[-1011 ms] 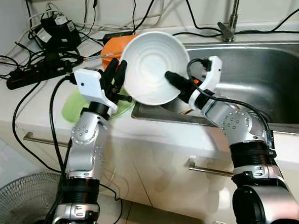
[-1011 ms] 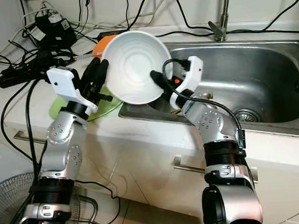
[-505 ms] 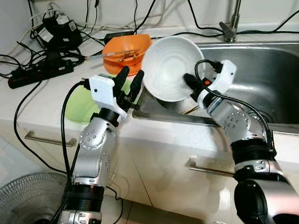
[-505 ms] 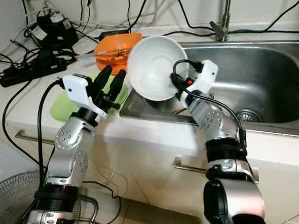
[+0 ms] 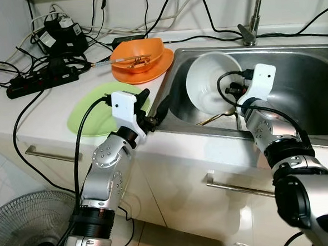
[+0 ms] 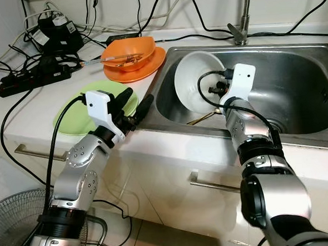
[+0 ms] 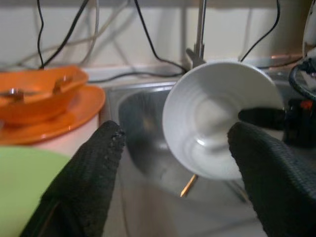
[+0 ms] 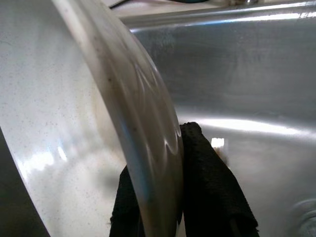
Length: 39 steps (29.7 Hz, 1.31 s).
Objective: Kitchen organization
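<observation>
A white bowl [image 5: 209, 85] stands tilted on its side inside the steel sink [image 5: 312, 86], its opening facing me. My right gripper [image 5: 232, 91] is shut on the bowl's rim; in the right wrist view a black finger [image 8: 207, 182] presses against the bowl [image 8: 74, 123]. My left gripper [image 5: 153, 103] hovers open at the counter edge by the sink's left rim, apart from the bowl. Its spread fingers [image 7: 94, 173] frame the bowl [image 7: 217, 123] from a distance.
A green plate [image 5: 91, 113] lies on the counter left of the left gripper. Behind it an orange bowl with utensils [image 5: 139, 51] sits on an orange plate. Utensils [image 5: 214, 118] lie in the sink. Faucet [image 5: 251, 31], power strip with cables [image 5: 39, 83], floor fan [image 5: 20, 226].
The right gripper carried the bowl from above the counter edge rightward and down into the sink. The left gripper drew away from the bowl and lowered to the counter edge.
</observation>
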Motion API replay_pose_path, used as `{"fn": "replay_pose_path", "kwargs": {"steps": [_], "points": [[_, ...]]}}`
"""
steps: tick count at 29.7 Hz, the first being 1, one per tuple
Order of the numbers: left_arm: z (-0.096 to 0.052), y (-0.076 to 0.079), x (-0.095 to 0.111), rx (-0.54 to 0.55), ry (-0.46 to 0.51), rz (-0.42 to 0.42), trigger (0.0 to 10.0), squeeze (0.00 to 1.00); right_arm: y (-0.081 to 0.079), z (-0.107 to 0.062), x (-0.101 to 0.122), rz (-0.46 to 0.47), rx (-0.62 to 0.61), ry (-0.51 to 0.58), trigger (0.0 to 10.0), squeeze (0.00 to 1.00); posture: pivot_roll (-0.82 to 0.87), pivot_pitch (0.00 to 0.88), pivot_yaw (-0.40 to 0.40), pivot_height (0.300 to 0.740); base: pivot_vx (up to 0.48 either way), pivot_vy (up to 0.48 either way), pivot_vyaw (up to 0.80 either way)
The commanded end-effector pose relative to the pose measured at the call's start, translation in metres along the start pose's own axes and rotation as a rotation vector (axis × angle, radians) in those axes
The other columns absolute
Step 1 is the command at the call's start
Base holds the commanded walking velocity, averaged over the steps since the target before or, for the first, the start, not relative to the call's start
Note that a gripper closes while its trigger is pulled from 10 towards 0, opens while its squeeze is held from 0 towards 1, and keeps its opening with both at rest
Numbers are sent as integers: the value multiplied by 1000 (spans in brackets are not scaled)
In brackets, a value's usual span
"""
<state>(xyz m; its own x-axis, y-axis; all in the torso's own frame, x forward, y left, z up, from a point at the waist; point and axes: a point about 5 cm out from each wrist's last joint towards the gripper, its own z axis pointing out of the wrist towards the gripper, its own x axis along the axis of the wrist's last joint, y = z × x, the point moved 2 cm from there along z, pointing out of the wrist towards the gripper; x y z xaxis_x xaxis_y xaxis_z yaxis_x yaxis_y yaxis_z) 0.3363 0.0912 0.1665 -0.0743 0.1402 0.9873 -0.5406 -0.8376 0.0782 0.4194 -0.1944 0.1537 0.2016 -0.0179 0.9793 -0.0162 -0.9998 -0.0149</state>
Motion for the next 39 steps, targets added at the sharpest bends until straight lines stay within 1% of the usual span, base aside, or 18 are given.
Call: {"fn": "replay_pose_path", "kwargs": {"steps": [1, 7, 16, 17, 18, 19, 20, 21, 22, 23, 25, 26, 29, 32, 33, 34, 35, 39], "points": [[-3, 0, 2, -25, -19, -1, 10000, 1000, -7, 2, 18, -78, 35, 53, 0, 0, 12, 0, 138, 740, 0, 0, 0], [-8, 5, -4, -79, -98, -14, 10000, 1000, 7, 1, 5, -224, 37, -43, 0, 0, 15, 0, 131, 740, 0, 0, 0], [-10, 16, -9, -137, -150, -27, 10000, 1000, -3, -1, -17, -333, 159, -159, 0, 0, 15, 0, 133, 740, 0, 0, 0], [-10, 18, -8, -148, -156, -29, 10000, 831, -6, -2, -19, -359, 190, -173, 0, 0, 15, 0, 134, 740, 0, 0, 0], [-10, 18, -8, -148, -156, -29, 10000, 831, -6, -2, -19, -359, 190, -173, 0, 0, 15, 0, 134, 740, 0, 0, 0], [-9, 19, -6, -151, -157, -33, 10000, 686, -8, -2, -22, -382, 214, -185, 2314, 0, 18, 0, 134, 740, 0, 0, 0], [-9, 19, -6, -152, -159, -35, 10000, 682, -9, -2, -23, -394, 224, -193, 4980, 0, 19, 0, 135, 740, 0, 0, 0], [-9, 19, -6, -154, -163, -36, 10000, 671, -10, -3, -25, -403, 231, -199, 9294, 0, 19, 0, 135, 740, 0, 0, 0], [-10, 19, -6, -155, -166, -36, 10000, 643, -10, -3, -26, -408, 235, -204, 10000, 0, 19, 0, 136, 740, 0, 0, 0], [-10, 19, -6, -156, -169, -36, 10000, 227, -11, -3, -27, -413, 242, -211, 10000, 0, 18, 0, 137, 740, 0, 0, 0], [-10, 19, -6, -159, -171, -36, 10000, 227, -11, -4, -28, -417, 252, -219, 10000, 0, 18, 0, 137, 740, 0, 0, 0], [-11, 21, -6, -167, -177, -32, 10000, 0, -12, -4, -31, -425, 267, -232, 10000, 0, 18, 0, 137, 740, 0, 0, 0], [-11, 22, -7, -174, -183, -27, 10000, 0, -14, -5, -33, -429, 286, -243, 10000, 0, 18, 0, 137, 740, 0, 0, 0], [-11, 23, -8, -181, -190, -26, 10000, 0, -16, -6, -37, -433, 327, -264, 10000, 82, 19, 0, 136, 740, 0, 0, 0], [-11, 24, -8, -183, -190, -26, 10000, 0, -17, -7, -38, -437, 336, -269, 10000, 439, 20, 0, 136, 740, 0, 0, 0], [-11, 24, -8, -183, -190, -26, 10000, 0, -17, -7, -38, -437, 336, -269, 10000, 439, 20, 0, 136, 740, 0, 0, 0], [-11, 24, -8, -185, -191, -26, 10000, 0, -17, -7, -38, -441, 342, -272, 10000, 588, 20, 0, 136, 740, 0, 0, 0], [-13, 24, -9, -187, -202, -24, 10000, 0, -18, -9, -43, -453, 367, -294, 10000, 667, 24, 0, 135, 740, 0, 0, 0]]}}
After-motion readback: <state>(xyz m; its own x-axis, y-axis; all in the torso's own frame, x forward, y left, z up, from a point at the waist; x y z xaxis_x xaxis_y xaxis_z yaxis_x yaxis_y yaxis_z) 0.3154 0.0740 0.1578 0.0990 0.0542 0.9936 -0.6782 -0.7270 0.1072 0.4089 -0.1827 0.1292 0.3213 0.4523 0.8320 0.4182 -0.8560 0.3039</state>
